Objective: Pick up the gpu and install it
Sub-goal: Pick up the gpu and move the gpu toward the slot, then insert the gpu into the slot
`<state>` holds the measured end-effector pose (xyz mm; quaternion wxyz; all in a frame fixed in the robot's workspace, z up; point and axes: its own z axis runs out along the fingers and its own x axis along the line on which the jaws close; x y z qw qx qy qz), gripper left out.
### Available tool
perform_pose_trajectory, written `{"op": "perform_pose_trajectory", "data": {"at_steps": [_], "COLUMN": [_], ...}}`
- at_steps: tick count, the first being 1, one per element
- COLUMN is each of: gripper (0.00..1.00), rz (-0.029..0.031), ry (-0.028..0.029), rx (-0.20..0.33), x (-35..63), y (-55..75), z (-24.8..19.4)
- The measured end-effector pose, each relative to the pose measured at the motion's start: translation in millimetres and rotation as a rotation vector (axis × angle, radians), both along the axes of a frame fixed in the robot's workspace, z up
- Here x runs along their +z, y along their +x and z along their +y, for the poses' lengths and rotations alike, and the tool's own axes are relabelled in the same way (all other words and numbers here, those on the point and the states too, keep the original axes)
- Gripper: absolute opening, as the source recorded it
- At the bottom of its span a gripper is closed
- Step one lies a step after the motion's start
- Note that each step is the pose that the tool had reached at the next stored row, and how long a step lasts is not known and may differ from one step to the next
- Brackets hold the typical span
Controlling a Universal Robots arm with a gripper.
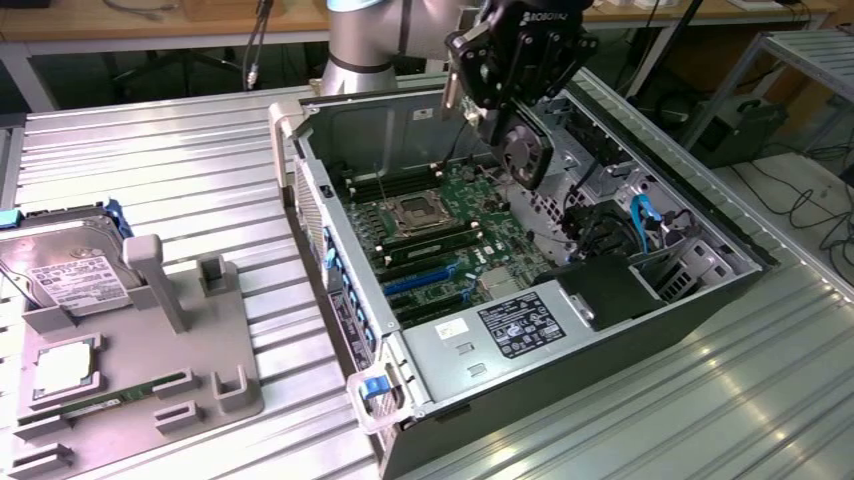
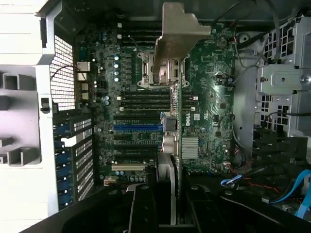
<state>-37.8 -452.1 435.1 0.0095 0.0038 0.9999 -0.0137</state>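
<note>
Exterior view: the gripper point(image 1: 503, 112) hangs over the open computer case point(image 1: 574, 385), its fingers clamped on the gpu point(image 1: 523, 150) (held on edge, fan shroud outward) above the motherboard point(image 1: 461, 235). Blue cables point(image 1: 642, 225) lie nearby. The hard drive point(image 1: 67, 275) rests on a grey tray point(image 1: 147, 370), well apart.

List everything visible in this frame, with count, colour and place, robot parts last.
gpu: one, black fan, silver bracket, held over the open case
computer case: one, black and silver, open on the table
motherboard: one, green, inside the case
fixture: one, grey, exterior view's left
hard drive: one, silver, on the fixture
memory stick: one, green, on the fixture
table: one, silver, slatted
arm: one, grey, beyond the case
gripper: one, black, shut on the gpu
</note>
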Motion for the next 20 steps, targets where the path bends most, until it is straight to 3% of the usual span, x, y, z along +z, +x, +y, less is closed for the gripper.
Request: {"op": "perform_pose_trajectory", "data": {"at_steps": [2,5,20], "gripper": [0.28,0.28,0.28], "rz": [0.0009,0.0012,0.0013], "ry": [0.0001,0.0001,0.0000], "rx": [0.000,0.000,0.001], "x": [-0.4,-0.7,-0.7], "y": [14.2,23.2,23.3], "z": [0.2,0.2,0.2]}}
